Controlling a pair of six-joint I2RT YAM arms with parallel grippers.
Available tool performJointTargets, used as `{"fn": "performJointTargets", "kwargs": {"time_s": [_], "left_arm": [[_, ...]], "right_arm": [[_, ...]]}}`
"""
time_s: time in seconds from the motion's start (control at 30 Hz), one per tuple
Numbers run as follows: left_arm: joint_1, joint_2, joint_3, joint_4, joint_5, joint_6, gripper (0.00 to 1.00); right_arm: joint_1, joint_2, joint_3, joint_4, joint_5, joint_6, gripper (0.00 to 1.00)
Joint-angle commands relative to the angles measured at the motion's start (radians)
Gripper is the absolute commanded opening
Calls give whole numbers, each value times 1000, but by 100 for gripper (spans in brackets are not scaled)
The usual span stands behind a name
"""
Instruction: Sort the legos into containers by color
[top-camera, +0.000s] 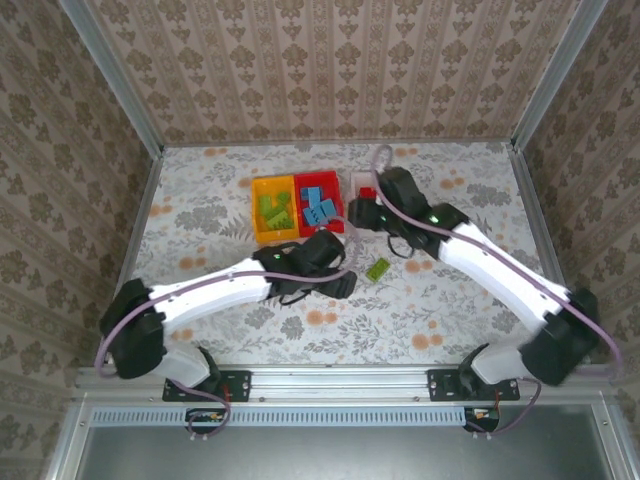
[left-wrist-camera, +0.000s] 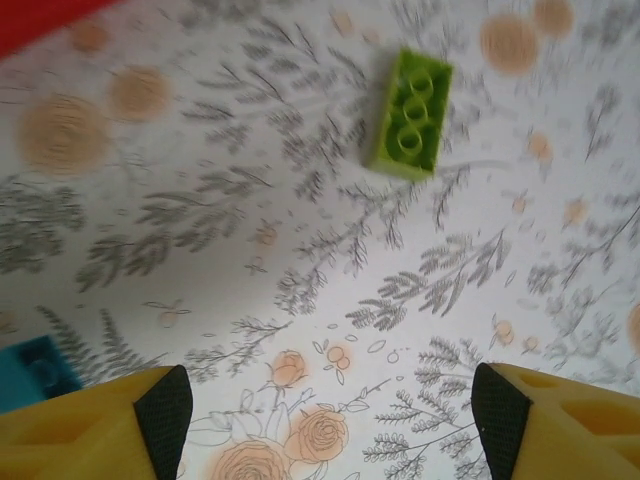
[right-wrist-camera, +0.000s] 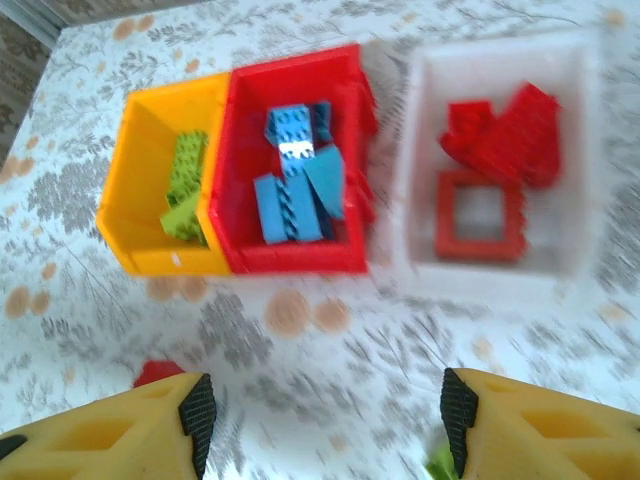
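Note:
A lime green lego (top-camera: 378, 268) lies on the table in front of the containers; in the left wrist view this green brick (left-wrist-camera: 410, 112) lies hollow side up. My left gripper (left-wrist-camera: 330, 420) hangs open over bare cloth short of it, beside it in the top view (top-camera: 345, 272). My right gripper (right-wrist-camera: 325, 420) is open and empty over the table before the bins (top-camera: 378, 222). The yellow bin (right-wrist-camera: 140, 150) holds green bricks (right-wrist-camera: 185, 185), the red bin (right-wrist-camera: 300, 262) blue bricks (right-wrist-camera: 295, 185), the white bin (right-wrist-camera: 420, 180) red bricks (right-wrist-camera: 500, 140) and a red square frame (right-wrist-camera: 480, 215).
A blue brick (left-wrist-camera: 35, 368) lies by my left finger, and a red brick (right-wrist-camera: 155, 373) by my right gripper's left finger. The three bins stand in a row at mid-table, yellow (top-camera: 257, 210), red (top-camera: 338, 195), white (top-camera: 358, 180). Metal-framed walls (top-camera: 140, 215) bound the table.

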Motion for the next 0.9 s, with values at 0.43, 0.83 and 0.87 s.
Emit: {"fn": "performJointTargets", "kwargs": {"time_s": [0.43,0.83,0.87], "left_arm": [[-41,550,440,-90,-35,242,81],[-16,725,603,-117,-40,277,49],[-15,727,604,-115,-43,275,41]], "right_arm": [[-52,-706,-442,-338,29,244,75],[-53,-739,-441,-361,8,252,74],[-53,-737,-442,-358,8,253,74]]}}
